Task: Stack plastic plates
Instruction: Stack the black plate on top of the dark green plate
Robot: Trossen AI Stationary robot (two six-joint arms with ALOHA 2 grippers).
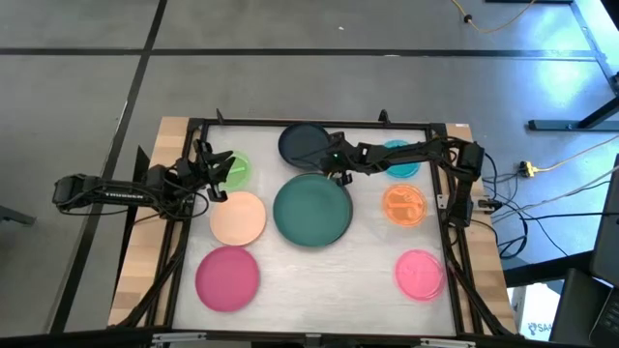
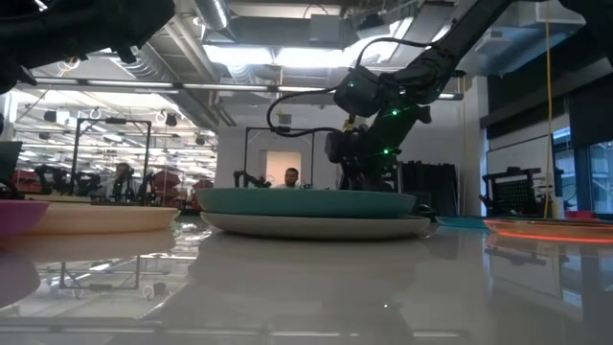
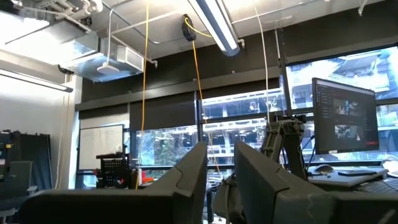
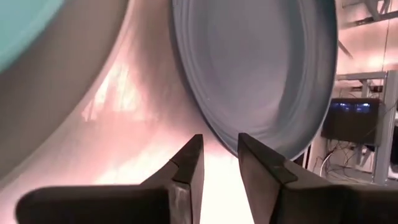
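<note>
Plates, plastic, on my tabletop (image 1: 319, 266), as seen from above:

- dark green plate (image 1: 311, 210), large, at the centre; the low view shows it resting on a pale grey plate (image 2: 316, 226) of about the same size
- black plate (image 1: 302, 143), medium, at the far edge, just beyond the dark green one
- peach plate (image 1: 238, 217), medium, just left of the centre stack
- magenta plate (image 1: 227, 278), medium, near-left
- small green plate (image 1: 234, 170), far-left, partly under my left arm
- teal plate (image 1: 400, 160), small, far-right, partly under my right arm
- orange plate (image 1: 404, 205), small, right of centre
- pink plate (image 1: 419, 273), small, near-right

My right jaws (image 1: 335, 170): reaching in from the right, low over the tabletop between the black plate and the centre stack. Slightly parted, holding nothing; the black plate's rim lies just ahead of the fingertips (image 4: 194, 146).

My left jaws (image 1: 215, 177): over the small green plate's edge, tilted up toward the room. Narrowly parted, empty
</note>
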